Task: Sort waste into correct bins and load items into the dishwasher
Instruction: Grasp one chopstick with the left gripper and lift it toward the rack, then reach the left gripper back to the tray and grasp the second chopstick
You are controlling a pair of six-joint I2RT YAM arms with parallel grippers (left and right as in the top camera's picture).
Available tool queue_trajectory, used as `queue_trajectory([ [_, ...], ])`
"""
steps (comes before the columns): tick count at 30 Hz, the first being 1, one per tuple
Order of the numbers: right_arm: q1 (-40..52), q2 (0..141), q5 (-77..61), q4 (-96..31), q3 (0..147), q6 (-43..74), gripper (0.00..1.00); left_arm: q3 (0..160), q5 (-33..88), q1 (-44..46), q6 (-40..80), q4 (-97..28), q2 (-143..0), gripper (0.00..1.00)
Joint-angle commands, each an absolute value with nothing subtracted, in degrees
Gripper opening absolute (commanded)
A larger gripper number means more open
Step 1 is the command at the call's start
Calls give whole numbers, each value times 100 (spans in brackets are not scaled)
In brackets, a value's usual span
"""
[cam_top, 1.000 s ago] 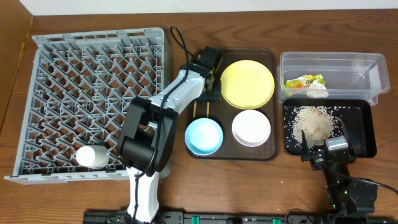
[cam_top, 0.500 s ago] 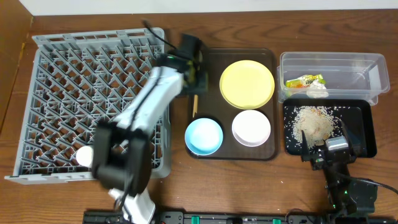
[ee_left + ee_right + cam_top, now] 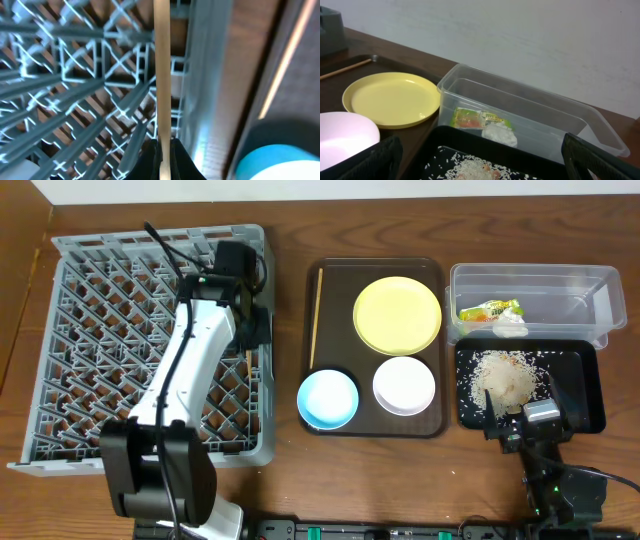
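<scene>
My left gripper (image 3: 250,330) is shut on a wooden chopstick (image 3: 162,75) and holds it over the right edge of the grey dish rack (image 3: 100,300). The second chopstick (image 3: 315,315) lies on the left of the brown tray (image 3: 335,275), with the yellow plate (image 3: 397,314), blue bowl (image 3: 328,398) and white bowl (image 3: 404,385). The snack wrapper (image 3: 490,310) and white paper (image 3: 510,326) lie in the clear tub (image 3: 600,290). Rice scraps (image 3: 503,375) lie in the black tray (image 3: 585,395). My right gripper (image 3: 482,150) is open and empty at that tray's front edge. The white cup is hidden.
The rack fills the left of the wooden table, and its right wall (image 3: 205,75) stands beside the held chopstick. The brown tray sits in the middle, the tub and black tray at the right. The left arm (image 3: 190,380) stretches across the rack.
My left gripper has swung left from the brown tray to over the rack, carrying one chopstick. The other chopstick stayed on the tray. The arm now covers the cup. The right arm has not moved.
</scene>
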State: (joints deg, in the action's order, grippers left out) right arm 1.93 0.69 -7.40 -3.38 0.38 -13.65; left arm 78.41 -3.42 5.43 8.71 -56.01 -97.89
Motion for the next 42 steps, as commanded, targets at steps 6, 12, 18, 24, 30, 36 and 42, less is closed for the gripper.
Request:
queue_trajectory([
  [6, 145, 40, -707, -364, 32, -1286, 99, 7850, -158, 550, 558, -5623, -9741, 48],
  [12, 145, 40, -707, -364, 32, -1286, 99, 8123, 967, 593, 558, -5520, -9351, 57],
  [18, 145, 40, -707, -364, 32, -1286, 99, 8090, 1564, 1074, 375, -4689, -9380, 55],
  [24, 145, 40, -707, -364, 32, -1286, 99, 8066, 309, 1638, 329, -3962, -10082, 48],
  [30, 145, 40, -707, -364, 32, -1286, 99, 8068, 211, 1719, 325, -3341, -10875, 45],
  [36, 145, 40, -707, -364, 32, -1286, 99, 8068, 213, 1719, 327, -2930, -11502, 43],
  [42, 145, 40, -707, -364, 32, -1286, 99, 8068, 386, 1721, 329, -2659, -11961, 38],
])
